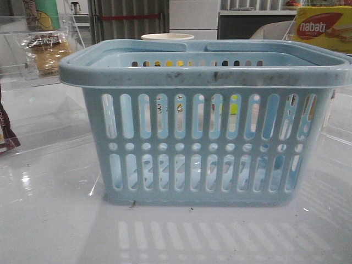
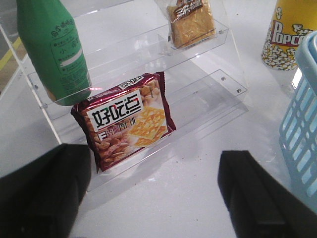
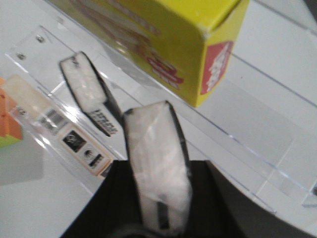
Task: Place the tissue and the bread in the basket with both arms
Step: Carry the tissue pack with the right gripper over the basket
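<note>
Right wrist view: one tissue packet (image 3: pixel 157 158) sits clamped between the right gripper (image 3: pixel 158 193) fingers, with a second similar shape beyond them. Left gripper (image 2: pixel 153 198) fingers stand apart; one bread bag (image 2: pixel 190 22) lies well beyond them, one basket (image 2: pixel 302 124) beside them.

The glossy white table (image 1: pixel 49 220) carries the light-blue basket (image 1: pixel 203 148) at its centre, with a clear acrylic stepped rack (image 2: pixel 218 94) (left side) standing beside it.
</note>
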You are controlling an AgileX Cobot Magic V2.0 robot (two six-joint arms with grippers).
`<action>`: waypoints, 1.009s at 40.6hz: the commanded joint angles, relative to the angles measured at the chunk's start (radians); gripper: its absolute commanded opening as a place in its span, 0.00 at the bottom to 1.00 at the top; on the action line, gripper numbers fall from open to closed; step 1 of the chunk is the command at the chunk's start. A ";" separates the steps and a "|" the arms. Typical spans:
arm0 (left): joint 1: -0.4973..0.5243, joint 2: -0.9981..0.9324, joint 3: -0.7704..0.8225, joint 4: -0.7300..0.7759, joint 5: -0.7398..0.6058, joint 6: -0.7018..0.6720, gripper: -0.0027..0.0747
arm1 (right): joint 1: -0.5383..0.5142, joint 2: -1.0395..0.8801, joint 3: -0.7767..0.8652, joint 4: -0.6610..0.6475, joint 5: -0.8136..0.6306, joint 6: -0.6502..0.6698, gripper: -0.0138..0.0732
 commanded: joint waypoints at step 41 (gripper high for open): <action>-0.008 0.008 -0.027 0.000 -0.087 -0.002 0.79 | 0.658 -0.153 0.133 0.159 -0.002 -0.129 0.45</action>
